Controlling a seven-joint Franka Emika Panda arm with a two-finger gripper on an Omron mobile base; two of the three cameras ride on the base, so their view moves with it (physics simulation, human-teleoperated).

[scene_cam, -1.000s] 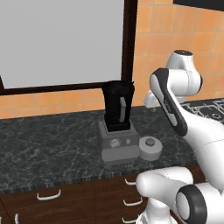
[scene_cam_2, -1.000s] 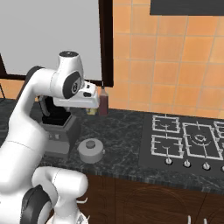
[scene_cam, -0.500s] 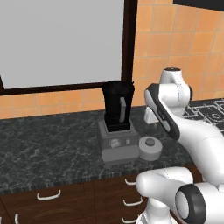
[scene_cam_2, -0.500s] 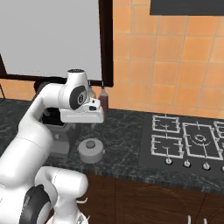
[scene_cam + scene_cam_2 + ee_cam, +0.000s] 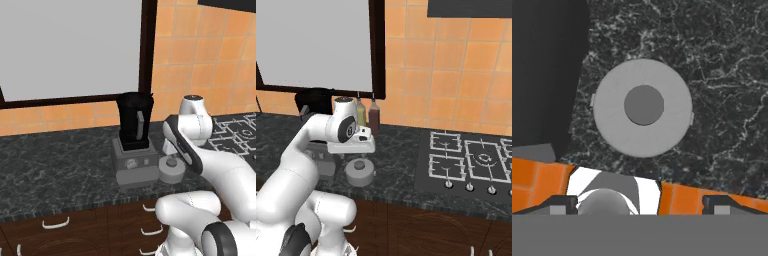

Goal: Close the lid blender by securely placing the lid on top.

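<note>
We're hanging right over the lid (image 5: 643, 108) on the surface (image 5: 722, 65), fingers (image 5: 559, 204) apart; descend off-centre and we'll nudge it against the blender (image 5: 134, 125).

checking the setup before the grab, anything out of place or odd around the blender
One thing: the lid lies flat on the dark counter beside the blender base, so the black jar stands open on top. The lid looks whole and level, directly below the gripper. Nothing is spilled, tipped or damaged.
</note>
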